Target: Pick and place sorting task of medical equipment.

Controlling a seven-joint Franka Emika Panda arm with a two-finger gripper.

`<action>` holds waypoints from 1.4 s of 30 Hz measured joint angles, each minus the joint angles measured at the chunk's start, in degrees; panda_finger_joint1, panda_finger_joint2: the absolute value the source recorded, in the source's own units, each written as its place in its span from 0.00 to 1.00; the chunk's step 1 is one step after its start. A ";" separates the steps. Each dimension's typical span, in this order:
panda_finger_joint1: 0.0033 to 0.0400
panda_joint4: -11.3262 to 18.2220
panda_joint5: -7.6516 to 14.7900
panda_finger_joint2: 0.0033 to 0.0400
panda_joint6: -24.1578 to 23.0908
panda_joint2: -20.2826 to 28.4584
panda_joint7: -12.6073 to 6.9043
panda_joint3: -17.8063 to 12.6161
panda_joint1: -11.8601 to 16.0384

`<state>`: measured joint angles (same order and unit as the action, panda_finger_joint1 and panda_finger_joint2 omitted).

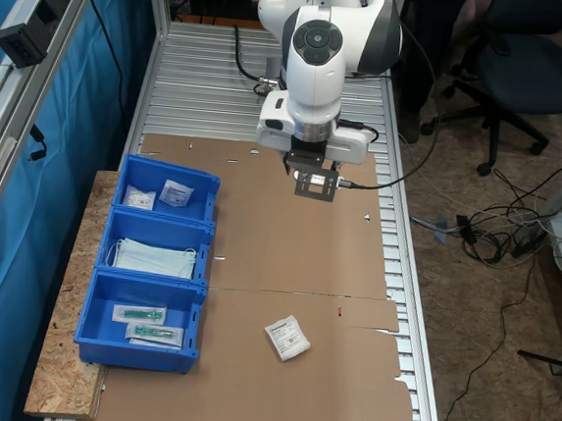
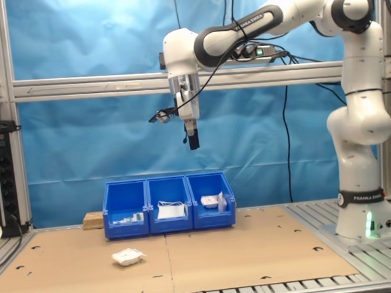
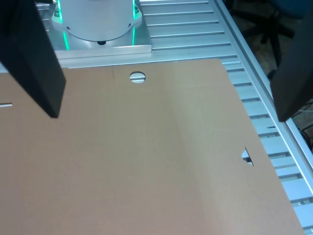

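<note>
Overhead, the robot's hand [image 1: 317,184] hangs released and empty while one white packet [image 1: 288,336] lies unsorted on the cardboard-covered tabletop [image 1: 288,241], apart from the blue bins [image 1: 112,339].

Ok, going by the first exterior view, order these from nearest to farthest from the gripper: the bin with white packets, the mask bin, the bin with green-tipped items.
Gripper is open, raised above the cardboard.
1. Bin with white packets, the end of the row nearest the robot base.
2. Mask bin, middle of the row.
3. Bin with green-tipped items, the far end.
</note>
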<state>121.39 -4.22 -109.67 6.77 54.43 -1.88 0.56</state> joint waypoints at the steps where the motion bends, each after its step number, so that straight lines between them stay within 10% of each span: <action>1: 1.00 0.00 0.00 1.00 0.00 0.00 0.00 0.00 0.00; 42: 1.00 -1.38 0.00 1.00 0.00 -0.83 0.00 2.78 1.64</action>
<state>120.01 -4.22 -109.67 5.94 54.43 0.90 2.20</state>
